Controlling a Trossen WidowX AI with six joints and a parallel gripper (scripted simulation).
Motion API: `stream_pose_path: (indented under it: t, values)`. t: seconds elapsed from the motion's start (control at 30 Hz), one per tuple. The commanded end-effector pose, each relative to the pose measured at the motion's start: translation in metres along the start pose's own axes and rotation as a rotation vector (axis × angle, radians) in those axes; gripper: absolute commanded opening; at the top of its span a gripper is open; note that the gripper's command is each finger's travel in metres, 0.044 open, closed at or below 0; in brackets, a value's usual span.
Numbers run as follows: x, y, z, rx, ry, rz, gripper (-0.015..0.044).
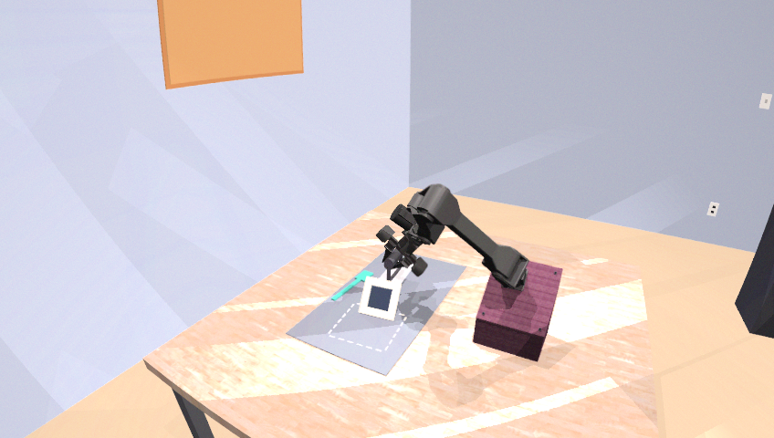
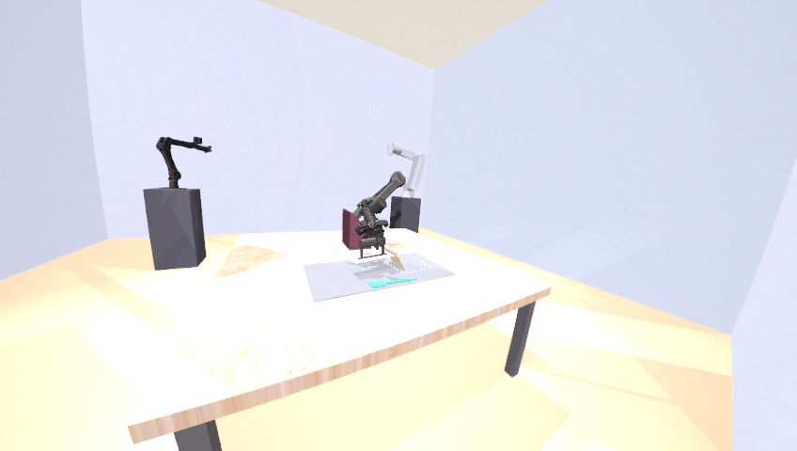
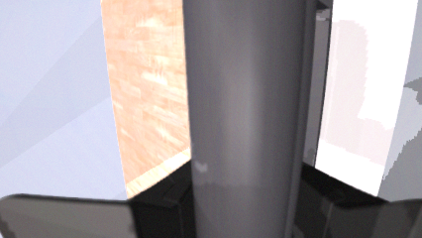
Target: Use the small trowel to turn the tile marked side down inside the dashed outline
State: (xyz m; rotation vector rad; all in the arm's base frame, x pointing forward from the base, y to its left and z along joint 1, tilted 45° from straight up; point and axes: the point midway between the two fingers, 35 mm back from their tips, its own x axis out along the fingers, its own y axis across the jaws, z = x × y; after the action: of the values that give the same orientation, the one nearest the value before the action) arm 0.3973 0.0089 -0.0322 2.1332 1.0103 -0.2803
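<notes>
The white tile [image 1: 379, 297] [image 2: 397, 257] with a dark blue square mark stands tipped up on edge at the far side of the dashed outline [image 1: 358, 342], its marked side facing the top camera. My gripper [image 1: 392, 264] [image 2: 372, 243] is just behind and above the tile, shut on the grey trowel handle [image 3: 243, 114], which fills the wrist view. The trowel's white blade [image 1: 392, 275] reaches down to the tile's upper edge. The grey mat [image 1: 312, 329] [image 2: 335, 282] lies under both.
A teal flat tool [image 1: 350, 286] [image 2: 393, 282] lies on the mat's far left edge. The arm's purple base block [image 1: 516, 309] stands right of the mat. Two other robot arms on dark pedestals [image 2: 173, 225] [image 2: 405, 212] stand beyond the table.
</notes>
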Motion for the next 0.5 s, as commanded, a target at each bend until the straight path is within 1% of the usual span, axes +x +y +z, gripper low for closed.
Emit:
stream_pose_path:
  t: [0.0,0.27,0.47]
  values:
    - [-0.005,0.007,-0.019,-0.007,0.001,0.011,0.0]
    - [-0.002,0.004,-0.05,-0.005,0.002,0.011,0.0]
    - [-0.001,0.003,-0.054,-0.005,0.002,0.011,0.0]
